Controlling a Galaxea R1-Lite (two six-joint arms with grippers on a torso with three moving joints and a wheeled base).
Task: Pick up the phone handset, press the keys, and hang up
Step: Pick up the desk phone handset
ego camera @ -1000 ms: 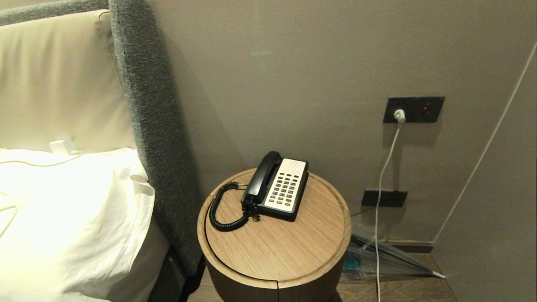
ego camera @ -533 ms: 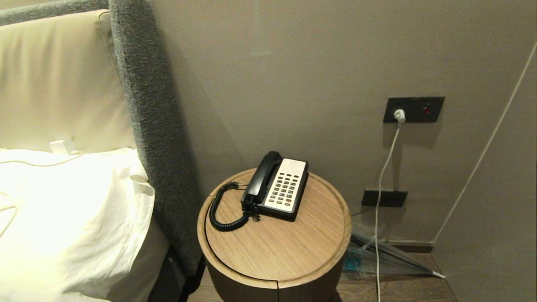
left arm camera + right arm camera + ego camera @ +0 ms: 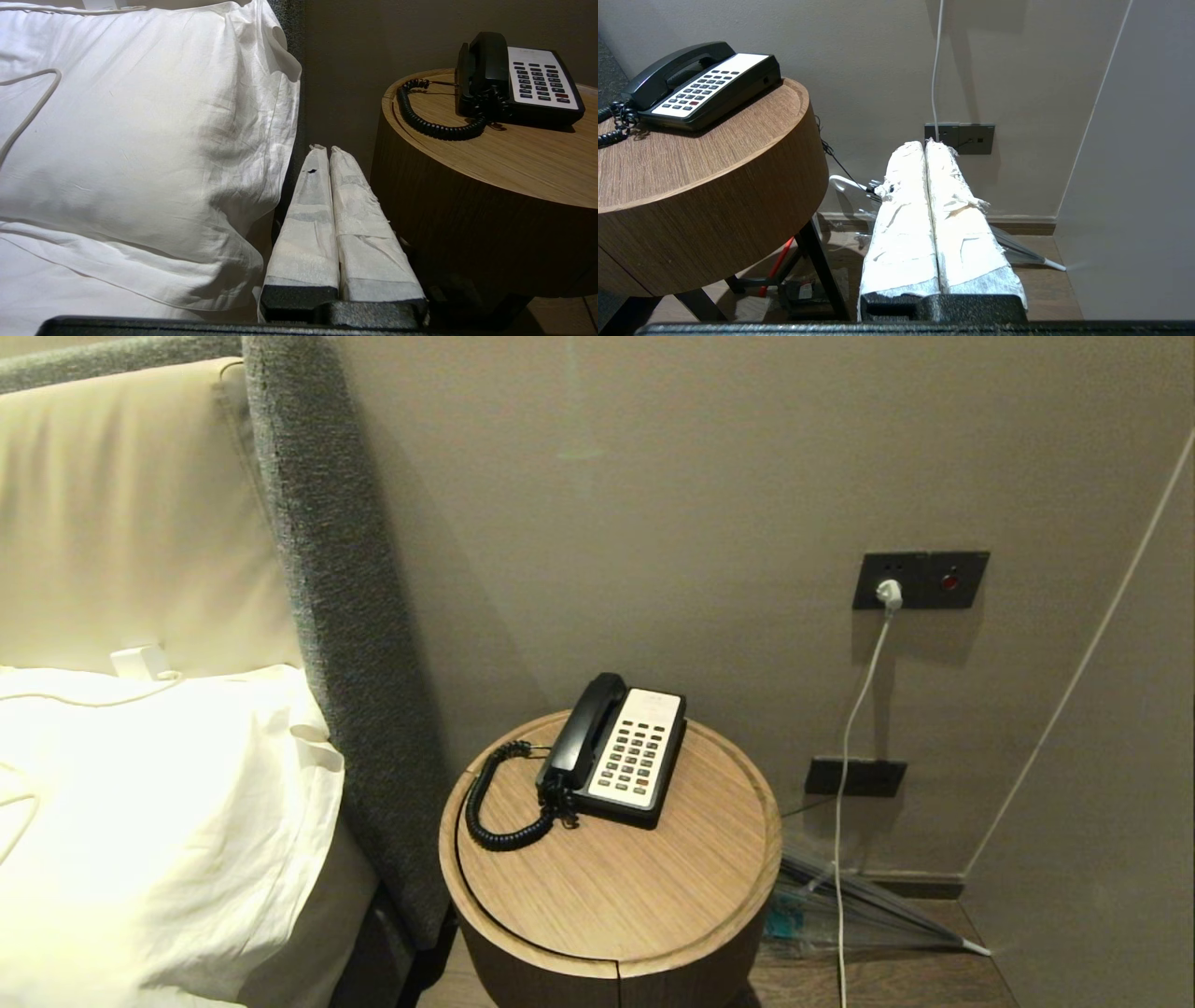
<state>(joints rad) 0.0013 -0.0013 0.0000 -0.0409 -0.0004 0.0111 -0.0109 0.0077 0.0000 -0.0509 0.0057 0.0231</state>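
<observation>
Leftmost, my left gripper point(image 3: 330, 150) hangs low between the pillow point(image 3: 140, 140) and the tabletop point(image 3: 616, 887), its wrapped fingers pressed together on nothing. Next comes the phone handset point(image 3: 583, 730), cradled along the left edge of the phone base point(image 3: 635, 761), with its coiled cord point(image 3: 495, 803) looping leftward. My right gripper point(image 3: 926, 144), likewise closed and empty, waits beside the tabletop. To lift cleanly, I should spread the fingers first, straddle the handset's narrow middle, and rise gently so the cord doesn't drag the base.
</observation>
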